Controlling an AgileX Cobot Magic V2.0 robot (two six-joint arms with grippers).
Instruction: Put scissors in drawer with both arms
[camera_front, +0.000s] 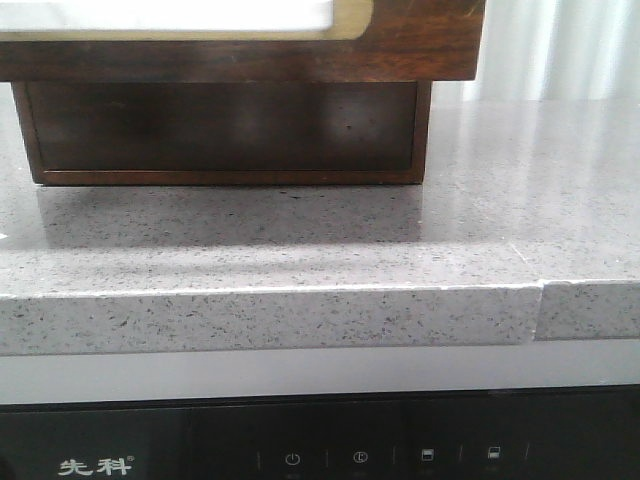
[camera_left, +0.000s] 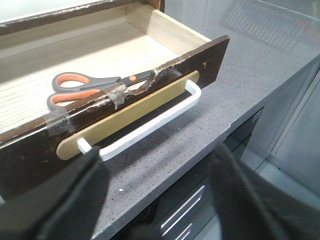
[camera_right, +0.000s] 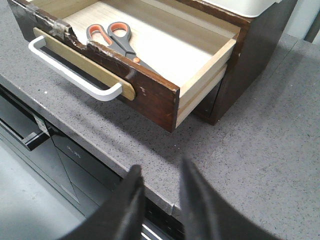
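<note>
Both pincers are hanging clear of the drawer and gripping nothing: the left gripper (camera_left: 157, 200) is standing with its fingers spread wide, just short of the white handle (camera_left: 150, 125), while the right gripper (camera_right: 160, 205) is holding its fingers apart by a narrower gap, over the counter edge. Lying flat inside the pulled-out drawer (camera_right: 150, 92), the scissors (camera_left: 92, 86) are resting on the pale wooden floor, close behind the drawer front, orange showing inside their grey loops. Clear tape (camera_left: 60, 121) is clinging to the chipped top edge of the front, and a tan plate (camera_left: 135, 112) is sitting behind the handle. Supporting the dark wooden cabinet (camera_front: 220, 130) is a grey speckled counter (camera_front: 300, 250). Below its edge, a black appliance panel (camera_front: 320, 445) is showing the white characters 先科 (camera_front: 95, 466) and a row of small touch icons.
</note>
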